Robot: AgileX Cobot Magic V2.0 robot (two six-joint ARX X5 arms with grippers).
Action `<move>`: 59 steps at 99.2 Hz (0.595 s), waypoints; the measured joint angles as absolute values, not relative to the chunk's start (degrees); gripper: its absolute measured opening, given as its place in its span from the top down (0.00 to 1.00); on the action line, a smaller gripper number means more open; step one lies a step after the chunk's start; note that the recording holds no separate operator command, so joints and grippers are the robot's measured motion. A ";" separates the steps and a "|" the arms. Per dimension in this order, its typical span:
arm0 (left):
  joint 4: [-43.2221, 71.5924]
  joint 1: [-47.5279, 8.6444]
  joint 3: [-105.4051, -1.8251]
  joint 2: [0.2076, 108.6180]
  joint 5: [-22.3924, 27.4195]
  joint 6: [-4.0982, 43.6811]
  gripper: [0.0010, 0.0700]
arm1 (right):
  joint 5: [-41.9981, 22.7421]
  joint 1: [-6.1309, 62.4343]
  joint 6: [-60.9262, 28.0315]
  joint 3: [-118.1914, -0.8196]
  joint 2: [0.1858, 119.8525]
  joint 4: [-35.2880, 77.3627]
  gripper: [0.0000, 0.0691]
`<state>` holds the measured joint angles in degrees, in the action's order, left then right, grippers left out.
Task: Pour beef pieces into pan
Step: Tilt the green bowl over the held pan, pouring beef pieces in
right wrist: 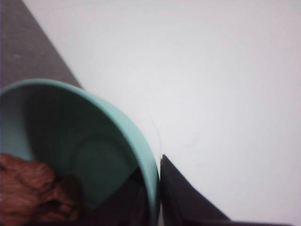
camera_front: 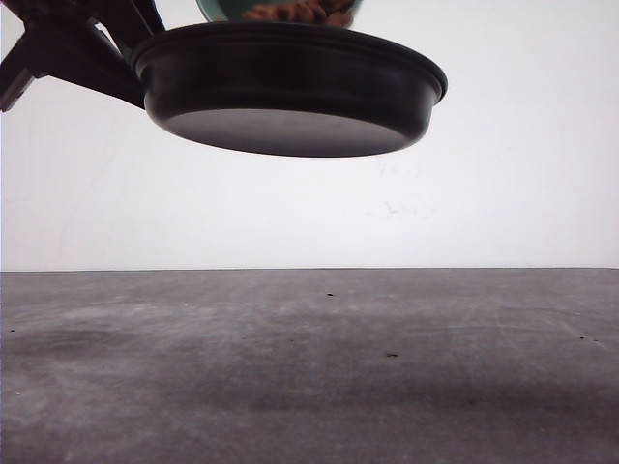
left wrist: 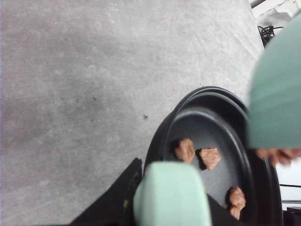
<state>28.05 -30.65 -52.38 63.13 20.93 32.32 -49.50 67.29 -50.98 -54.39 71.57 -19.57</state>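
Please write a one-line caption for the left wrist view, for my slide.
Teal bowl tips beef pieces into the black pan, held by its mint-green handle.

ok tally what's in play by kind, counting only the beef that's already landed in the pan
pan: 1
bowl: 1
beef pieces lying in the pan: 3 clear, though the lowest may be two stuck together
total: 5, leaving out the heap in the bowl, too bunched to count
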 joint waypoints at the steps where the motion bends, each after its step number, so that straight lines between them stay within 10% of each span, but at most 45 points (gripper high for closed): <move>1: 28.05 -30.65 -52.40 63.13 20.93 32.32 0.95 | -49.50 67.35 -51.64 -54.39 71.59 -20.01 0.98; 59: 28.05 -29.50 -52.38 63.16 20.86 32.32 0.95 | -48.01 67.48 -66.24 -54.39 71.61 -29.23 0.98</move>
<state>28.05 -29.50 -52.38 63.16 20.86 32.32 -48.01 67.48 -66.24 -54.39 71.61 -29.23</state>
